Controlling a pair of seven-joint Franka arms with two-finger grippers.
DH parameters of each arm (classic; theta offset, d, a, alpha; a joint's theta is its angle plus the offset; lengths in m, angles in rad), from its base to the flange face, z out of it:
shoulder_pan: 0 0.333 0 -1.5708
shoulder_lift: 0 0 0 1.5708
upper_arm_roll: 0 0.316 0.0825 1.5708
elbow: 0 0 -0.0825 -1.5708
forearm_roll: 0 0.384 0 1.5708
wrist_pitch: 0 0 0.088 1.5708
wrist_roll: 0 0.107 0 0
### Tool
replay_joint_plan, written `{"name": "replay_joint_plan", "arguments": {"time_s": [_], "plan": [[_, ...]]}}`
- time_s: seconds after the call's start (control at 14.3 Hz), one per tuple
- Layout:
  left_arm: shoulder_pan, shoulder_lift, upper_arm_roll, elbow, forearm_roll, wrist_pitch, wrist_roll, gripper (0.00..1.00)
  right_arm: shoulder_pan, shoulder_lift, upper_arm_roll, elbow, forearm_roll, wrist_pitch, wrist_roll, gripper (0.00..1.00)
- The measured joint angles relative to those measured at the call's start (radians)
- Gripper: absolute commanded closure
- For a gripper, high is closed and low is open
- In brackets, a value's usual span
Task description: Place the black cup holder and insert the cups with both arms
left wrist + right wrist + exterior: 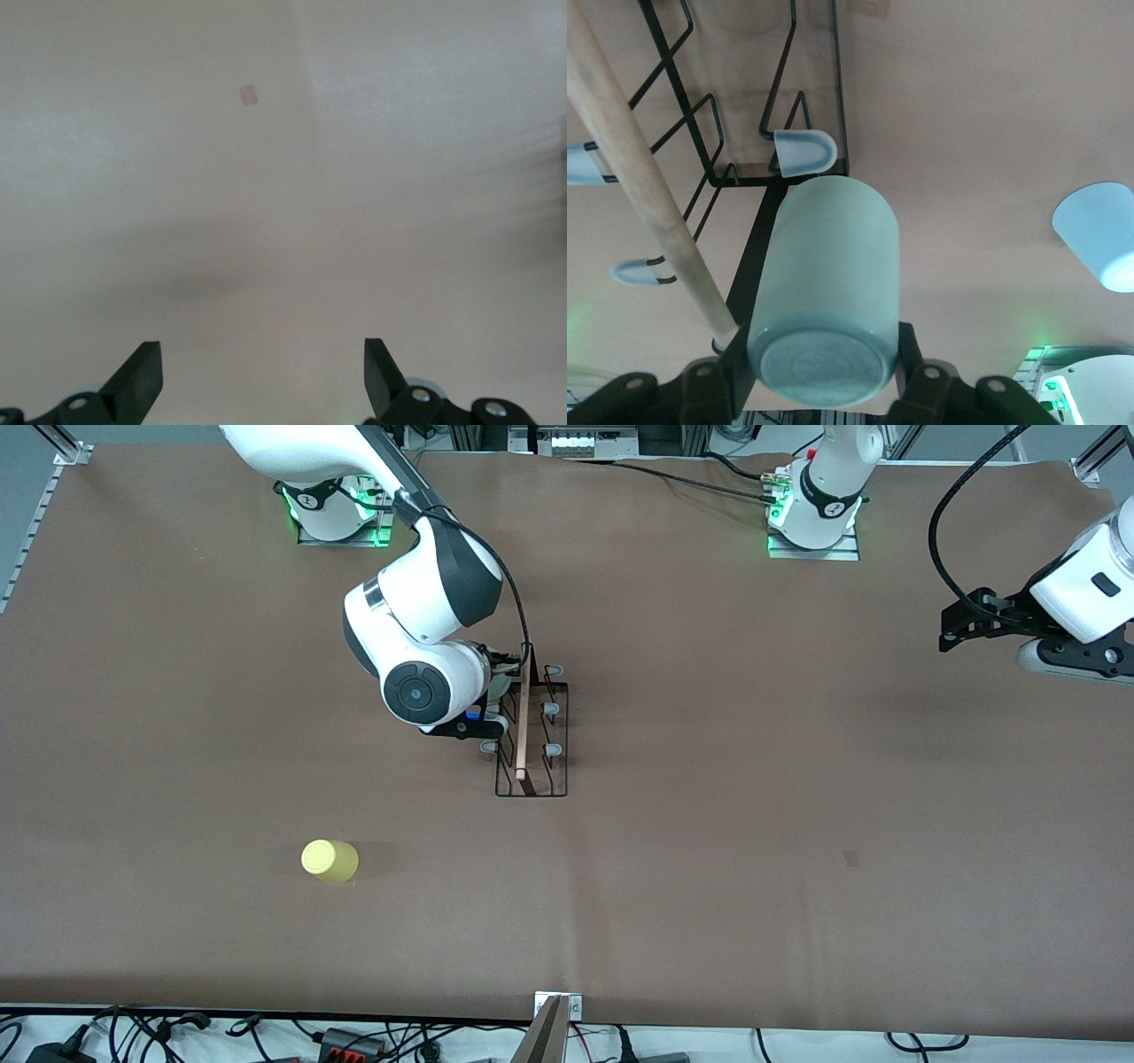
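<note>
The black cup holder [532,731] stands mid-table, its wooden rod handle [523,717] along the top. My right gripper [494,695] hangs over the side of it toward the right arm's end, shut on a mint green cup [828,283]. That cup sits between the gripper's [824,354] fingers, bottom toward the wrist camera and mouth close to a capped peg [804,152]. A yellow cup [329,861] stands nearer the front camera, toward the right arm's end. A light blue cup [1099,235] shows only in the right wrist view. My left gripper [961,629] waits, open and empty [263,372].
A small grey mark [851,858] lies on the brown table cover below my left gripper's side of the table. The two arm bases [337,509] [815,514] stand along the table's back edge. Cables run along the front edge [354,1036].
</note>
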Motion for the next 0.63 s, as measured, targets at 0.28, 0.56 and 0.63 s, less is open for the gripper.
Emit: {"name": "replay_joint_plan", "arguments": {"time_s": [0.28, 0.56, 0.63], "plan": [[0.0, 0.0, 0.0, -0.003, -0.003, -0.02, -0.001, 0.0, 0.005, 0.005, 0.0, -0.008, 0.0, 0.034, 0.0, 0.66], [0.002, 0.0, 0.0, -0.003, -0.004, -0.021, -0.002, 0.0, 0.013, 0.021, -0.001, -0.025, 0.0, 0.078, 0.0, 0.0], [0.002, 0.0, 0.0, -0.003, -0.004, -0.021, -0.002, 0.0, 0.013, 0.022, -0.003, -0.025, -0.001, 0.079, 0.001, 0.0]]}}
